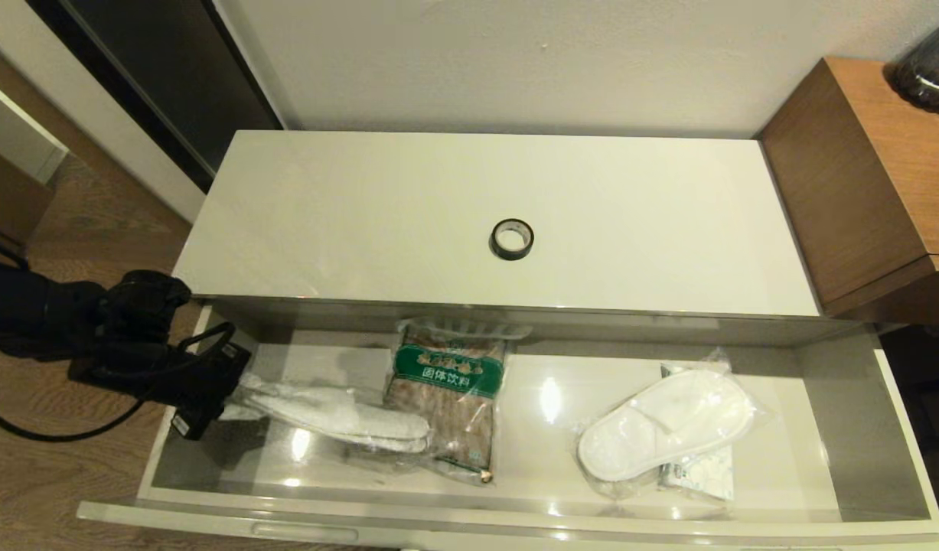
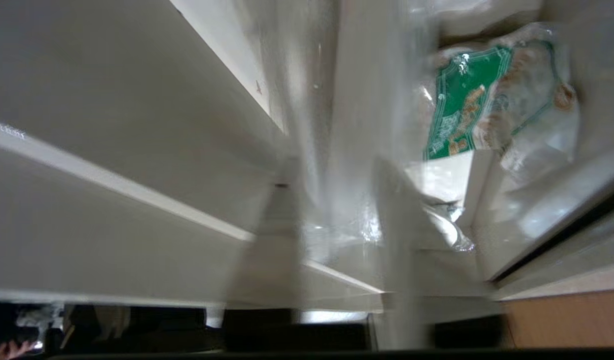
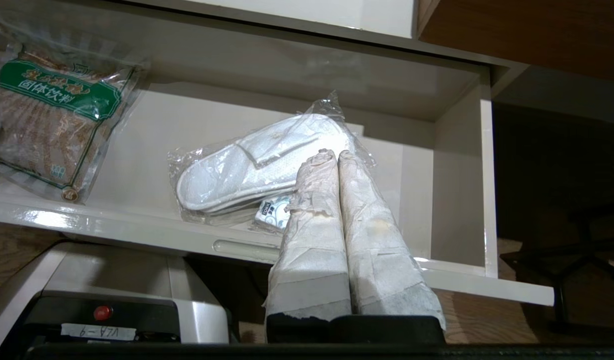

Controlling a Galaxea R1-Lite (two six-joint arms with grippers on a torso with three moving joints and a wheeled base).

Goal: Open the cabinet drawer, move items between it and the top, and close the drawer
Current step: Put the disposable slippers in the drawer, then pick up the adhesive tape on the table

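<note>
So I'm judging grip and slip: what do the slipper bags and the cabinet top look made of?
Slipper bags: thin clear plastic film, judging by crinkles and glare; the slippers inside look like white fabric. Cabinet top: smooth cream panel, glossy, probably lacquer or laminate.

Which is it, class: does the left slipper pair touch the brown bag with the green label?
Touching. In the head view, the left slipper pair has its toe end lying over the edge of the brown bag, with no gap.

Left gripper (image 1: 224, 398) reaches low rightward; right gripper (image 3: 334, 155) fingers (image 3: 312, 220) pressed together.
</note>
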